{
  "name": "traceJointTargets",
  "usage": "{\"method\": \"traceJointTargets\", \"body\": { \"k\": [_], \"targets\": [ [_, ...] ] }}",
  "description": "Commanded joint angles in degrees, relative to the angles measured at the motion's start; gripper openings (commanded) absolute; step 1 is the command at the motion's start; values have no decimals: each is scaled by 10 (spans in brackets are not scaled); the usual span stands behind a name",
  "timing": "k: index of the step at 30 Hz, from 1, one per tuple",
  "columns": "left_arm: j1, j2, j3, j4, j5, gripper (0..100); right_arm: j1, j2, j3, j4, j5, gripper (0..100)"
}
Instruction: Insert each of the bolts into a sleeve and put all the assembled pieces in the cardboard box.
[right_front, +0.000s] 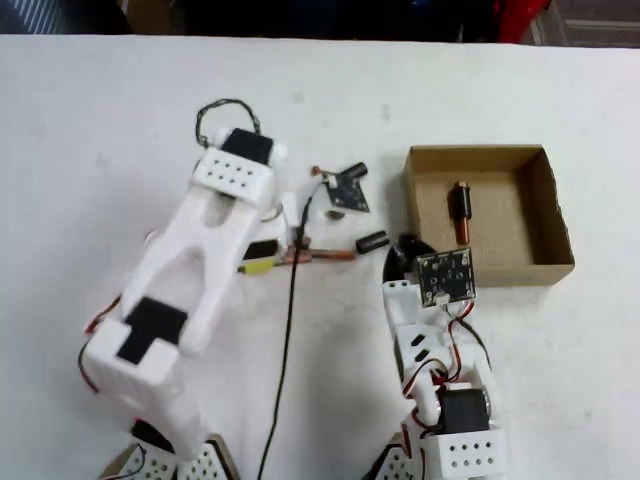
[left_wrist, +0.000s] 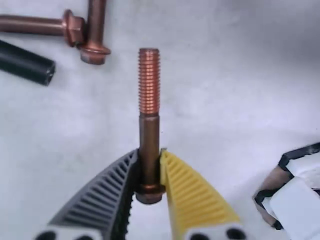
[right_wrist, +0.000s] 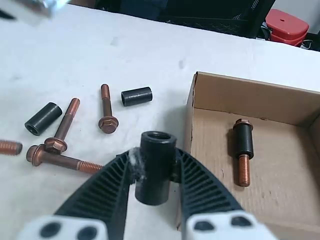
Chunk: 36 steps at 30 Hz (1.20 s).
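White worktop (right_front: 520, 90), plain and matte. Bears an open cardboard box (right_wrist: 250, 92) set flat. Near the box's outer wall, a black sleeve (right_wrist: 136, 96) on its side; farther out, a second sleeve (right_wrist: 42, 118). Between them, a copper bolt (right_wrist: 106, 107); by the second sleeve, two more bolts (right_wrist: 62, 127), heads touching.

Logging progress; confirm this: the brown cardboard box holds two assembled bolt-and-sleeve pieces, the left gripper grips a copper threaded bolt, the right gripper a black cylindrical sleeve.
Wrong count: the brown cardboard box holds one assembled bolt-and-sleeve piece, not two; the right wrist view shows it. The left gripper does grip a copper threaded bolt, the right gripper a black cylindrical sleeve.
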Motion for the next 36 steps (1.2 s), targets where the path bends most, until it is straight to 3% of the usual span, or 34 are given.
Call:
{"method": "traceJointTargets", "body": {
  "k": [1, 9, 20, 36],
  "targets": [
    [0, -117, 35, 11, -30, 24, 5, -7, 5, 1, -2, 16],
    [-42, -198, 232, 2, -146, 24, 5, -7, 5, 1, -2, 16],
    [-181, -197, 271, -60, -315, 24, 3, -7, 5, 2, -1, 16],
    [-188, -196, 409, -316, -325, 26, 3, -7, 5, 2, -1, 17]
  ]
}}
